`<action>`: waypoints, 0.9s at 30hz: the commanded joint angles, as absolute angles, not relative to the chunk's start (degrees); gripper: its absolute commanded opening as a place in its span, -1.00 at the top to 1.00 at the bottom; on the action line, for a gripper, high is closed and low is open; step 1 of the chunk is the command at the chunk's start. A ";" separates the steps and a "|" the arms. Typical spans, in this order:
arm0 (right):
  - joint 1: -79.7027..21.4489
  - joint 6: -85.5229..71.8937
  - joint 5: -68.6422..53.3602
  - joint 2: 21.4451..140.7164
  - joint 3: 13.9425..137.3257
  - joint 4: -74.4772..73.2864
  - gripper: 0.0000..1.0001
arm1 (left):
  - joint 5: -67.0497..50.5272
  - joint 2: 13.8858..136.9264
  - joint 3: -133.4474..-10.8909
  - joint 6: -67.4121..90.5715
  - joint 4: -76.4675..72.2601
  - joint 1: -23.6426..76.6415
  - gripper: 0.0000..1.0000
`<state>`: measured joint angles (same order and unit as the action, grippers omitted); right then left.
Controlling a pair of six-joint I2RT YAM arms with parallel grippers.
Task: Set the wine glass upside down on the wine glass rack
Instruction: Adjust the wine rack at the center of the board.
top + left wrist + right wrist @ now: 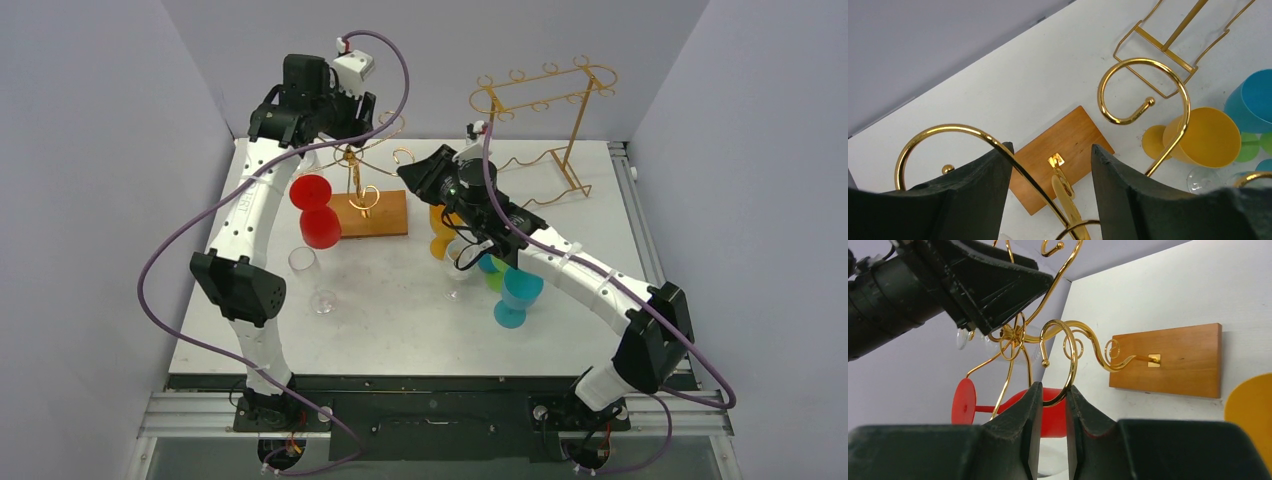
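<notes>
The wine glass rack (pixel 375 213), a gold wire tree with spiral arms on a brown wooden base (pixel 1173 360), stands at the table's back left. My right gripper (pixel 1054 387) is shut on one of its gold curls, reaching in from the right (pixel 412 170). My left gripper (pixel 1051 147) hovers over the rack's top (pixel 355 115), jaws open, with a thin gold curl passing between them above the base (pixel 1068 135). In the right wrist view a clear wine glass (pixel 1029 351) shows faintly among the curls just below the left fingers (pixel 993 285), which are not touching it.
A red glass (pixel 318 210) hangs upside down from the wine glass rack. A clear glass (pixel 308 268) stands near the left arm, and another (pixel 455 265) stands by the right arm. Yellow (pixel 445 238), green and blue (pixel 517 295) glasses sit under the right arm. A tall gold frame rack (pixel 545 95) stands back right.
</notes>
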<state>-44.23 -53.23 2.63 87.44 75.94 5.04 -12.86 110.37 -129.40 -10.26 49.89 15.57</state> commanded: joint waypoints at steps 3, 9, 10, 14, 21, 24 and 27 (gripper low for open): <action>-42.19 -51.17 0.71 90.59 78.01 -1.44 0.73 | -13.61 108.49 -129.62 -11.06 46.23 15.65 -0.10; -43.65 -51.42 0.90 93.04 83.13 -2.69 0.66 | -11.22 114.62 -137.69 -11.23 47.04 15.61 -0.09; -44.02 -51.82 0.88 93.48 83.89 -2.76 0.66 | -10.72 116.02 -139.63 -11.39 47.44 15.56 -0.09; -45.37 -53.34 1.17 94.46 86.05 -3.42 0.62 | -9.22 120.88 -146.28 -12.55 48.38 15.49 -0.09; -43.78 -54.93 0.75 95.43 86.48 -4.02 0.39 | -10.37 122.46 -147.04 -12.88 47.51 15.41 -0.12; -42.12 -55.19 0.49 95.86 86.97 -3.96 0.26 | -10.89 120.12 -143.85 -12.13 45.88 15.35 -0.22; -40.81 -54.95 -0.88 95.72 87.53 -4.03 0.21 | -11.89 117.17 -140.96 -11.70 44.38 15.29 -0.47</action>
